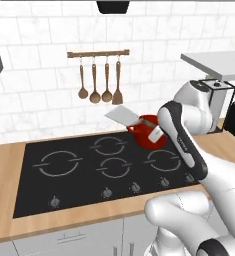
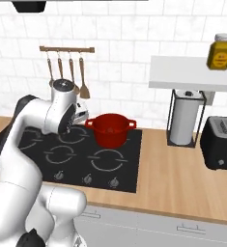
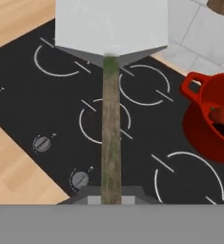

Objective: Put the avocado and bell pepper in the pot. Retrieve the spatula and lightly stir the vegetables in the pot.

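Observation:
My gripper [image 1: 156,134] is shut on the thin handle of the spatula [image 3: 110,133]. It holds it in the air over the black cooktop [image 1: 64,190], with the flat light-grey blade [image 1: 121,115] pointing away to the left of the pot. The squat red pot [image 2: 110,129] stands on the back right burner, just right of the gripper. Inside the pot a glossy red bell pepper [image 3: 222,114] shows near the rim. A dark patch lies beside it; I cannot tell whether that is the avocado. In the right base view the arm covers most of the hand.
A rail of brown wooden spoons and a wooden spatula [image 1: 99,82] hangs on the tiled wall behind the cooktop. Knobs line the cooktop's front edge [image 1: 107,192]. To the right on the wooden counter stand a paper-towel holder [image 2: 185,120] and a black toaster [image 2: 222,142], under a shelf with jars [image 2: 220,50].

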